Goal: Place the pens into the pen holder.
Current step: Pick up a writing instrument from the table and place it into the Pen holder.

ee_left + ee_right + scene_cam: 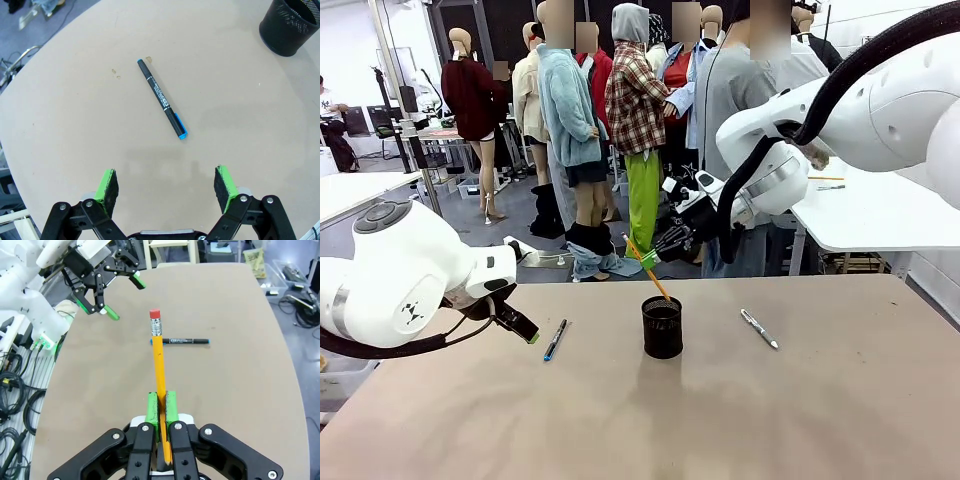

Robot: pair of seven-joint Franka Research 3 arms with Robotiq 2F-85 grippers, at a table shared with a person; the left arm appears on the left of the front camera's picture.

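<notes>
The pen holder (pixel 662 327), a black mesh cup, stands mid-table and also sits at the top right of the left wrist view (pixel 290 25). Above it my right gripper (pixel 652 260) (pixel 161 410) is shut on the orange pencil (pixel 648 270) (pixel 159 360). The pencil slants, and its lower end hangs just over the holder's rim. A dark pen with a blue end (pixel 555 340) (pixel 161 97) (pixel 180 341) lies left of the holder. My left gripper (pixel 525 328) (pixel 166 187) (pixel 127 299) hovers open just beside it. A silvery pen (pixel 759 329) lies right of the holder.
The tan table (pixel 820 420) is bare in front of the holder. A person in a grey top (pixel 760 90) stands beyond the far edge. A white table (pixel 880 215) stands at the back right.
</notes>
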